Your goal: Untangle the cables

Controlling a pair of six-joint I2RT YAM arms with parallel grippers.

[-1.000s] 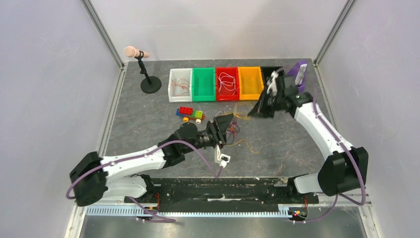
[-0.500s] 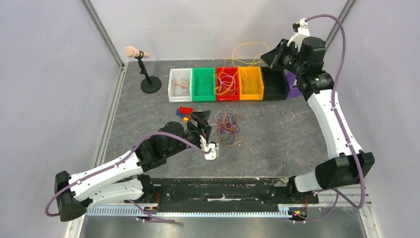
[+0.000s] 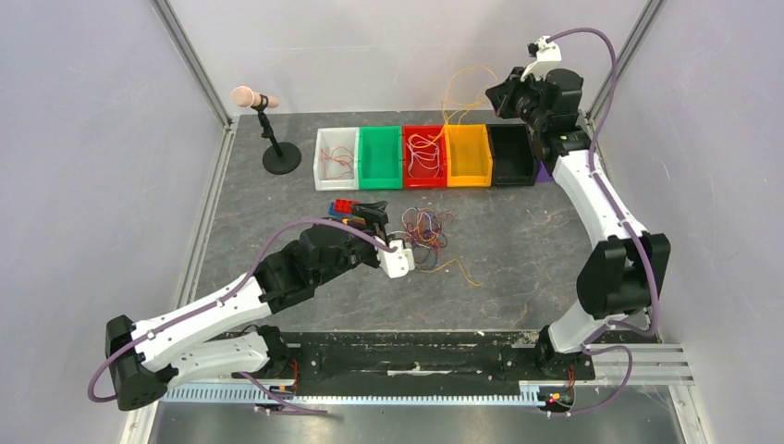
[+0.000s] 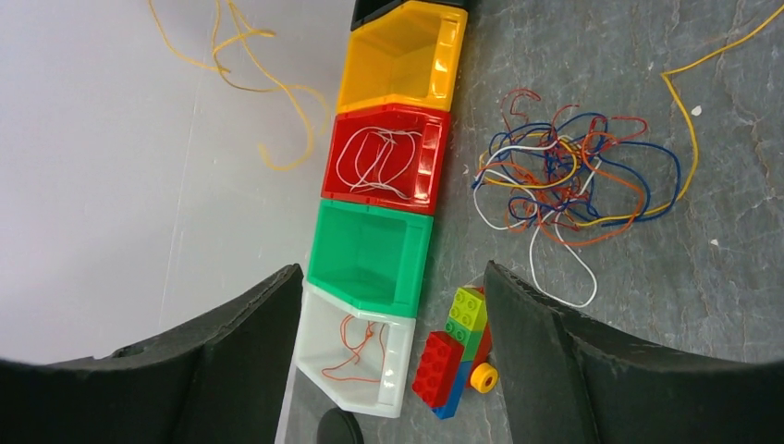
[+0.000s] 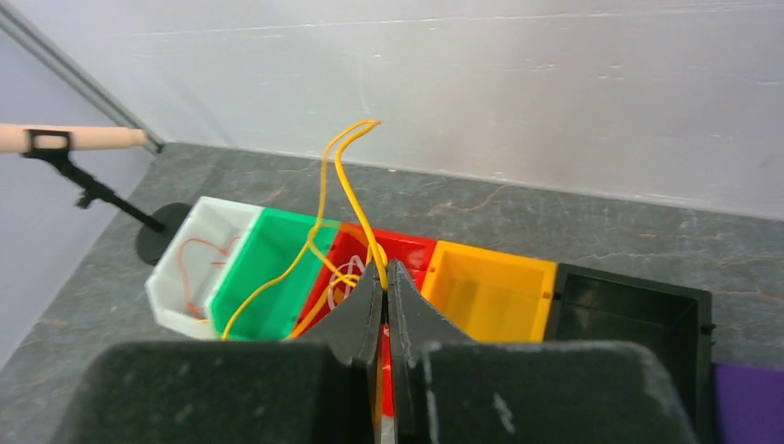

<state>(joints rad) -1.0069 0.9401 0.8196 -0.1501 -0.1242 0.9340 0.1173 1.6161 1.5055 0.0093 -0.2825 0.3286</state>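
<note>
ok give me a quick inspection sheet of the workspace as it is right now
surface: dark grey table
job's things: wire tangle on table; yellow wire held in the air by the bins; red wire in white bin, white wires in red bin
clutter: brick toy, mic on stand
grippers: left gripper open, near tangle; right gripper shut on yellow wire
cables: purple hoses along both arms
surroundings: pale walls, metal frame posts

Left gripper (image 4: 393, 276) hovers mid-desk, jaws apart; right gripper (image 5: 384, 268), raised near the far right corner, pinches a yellow cable (image 5: 323, 194).
</note>
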